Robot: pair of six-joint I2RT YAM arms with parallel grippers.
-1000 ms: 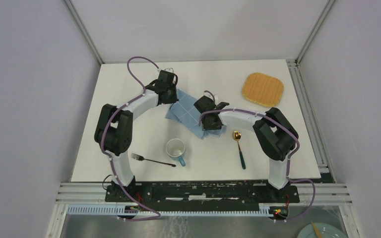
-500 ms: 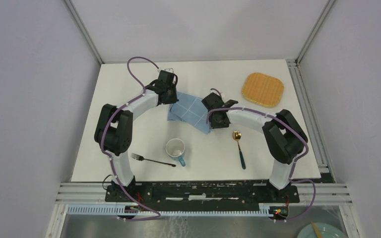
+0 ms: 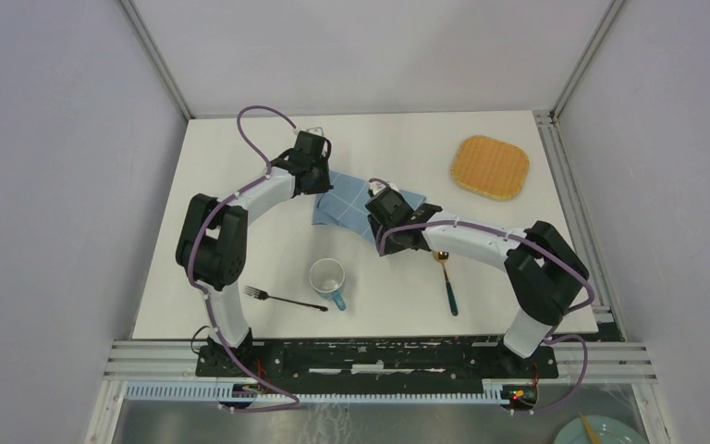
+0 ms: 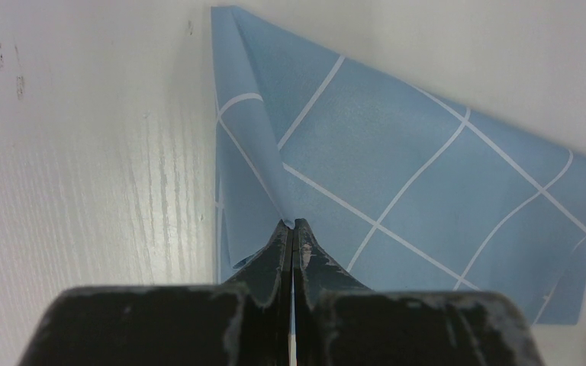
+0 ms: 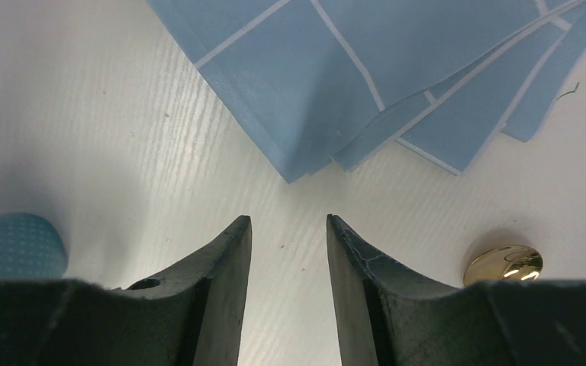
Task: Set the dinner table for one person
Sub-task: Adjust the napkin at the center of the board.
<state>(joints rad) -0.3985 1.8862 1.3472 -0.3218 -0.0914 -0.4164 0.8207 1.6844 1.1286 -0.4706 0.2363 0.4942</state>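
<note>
Your teal-handled mug (image 3: 326, 277) stood empty on the matte white desk (image 3: 231, 185), which spread beneath everything. Your left end effector (image 4: 290, 226) pinched a fold of the blue checked cloth (image 4: 427, 175); your right end effector (image 5: 286, 225) hung spread just short of its corner.

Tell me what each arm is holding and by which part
The left gripper pinches the blue checked cloth by a raised fold near one edge. The right gripper is open, holding nothing.
</note>
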